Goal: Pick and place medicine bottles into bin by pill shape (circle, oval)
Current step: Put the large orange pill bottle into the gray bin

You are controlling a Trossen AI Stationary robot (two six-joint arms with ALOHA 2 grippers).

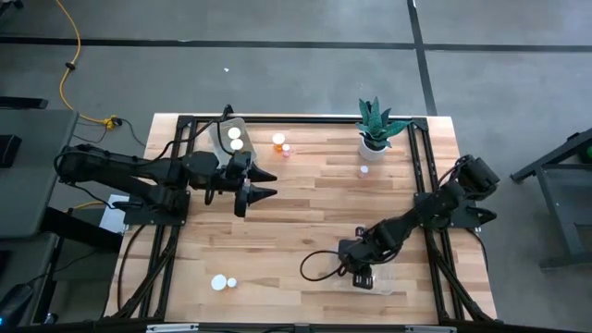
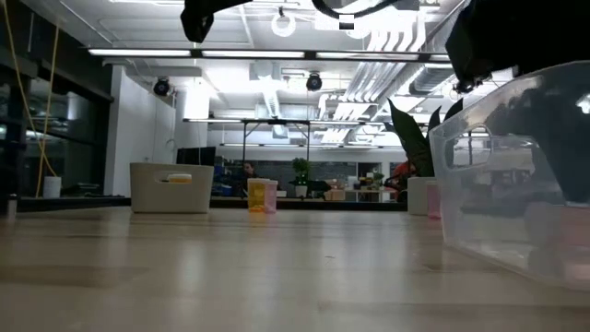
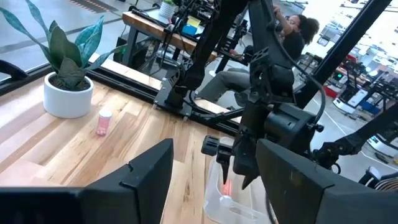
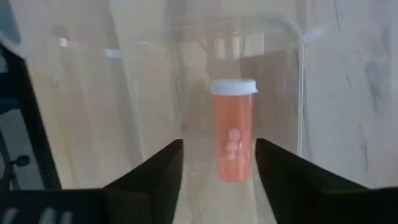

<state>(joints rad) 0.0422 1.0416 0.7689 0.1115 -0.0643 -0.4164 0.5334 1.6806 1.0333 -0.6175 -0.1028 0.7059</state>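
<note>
My right gripper [image 1: 363, 272] is open, pointing down into a clear bin [image 1: 381, 282] near the table's front right. An amber bottle with a white cap [image 4: 234, 134] lies on the bin floor, its bottom end between the open fingers; I see no touch. My left gripper [image 1: 275, 183] is open and empty, held above the table at the far left. An orange bottle [image 1: 278, 141] and a small pink one [image 1: 286, 150] stand beside the far-left bin [image 1: 225, 126], which holds two white-capped bottles [image 1: 231, 138]. A pink bottle [image 1: 363, 169] stands by the plant. Two white-capped ones [image 1: 222, 282] sit front left.
A potted green plant [image 1: 375, 125] stands at the far edge, right of centre. A black cable [image 1: 314, 264] loops out from my right arm's wrist above the table. A person [image 3: 292, 31] is beyond the table in the left wrist view. Bare wood lies across the table's middle.
</note>
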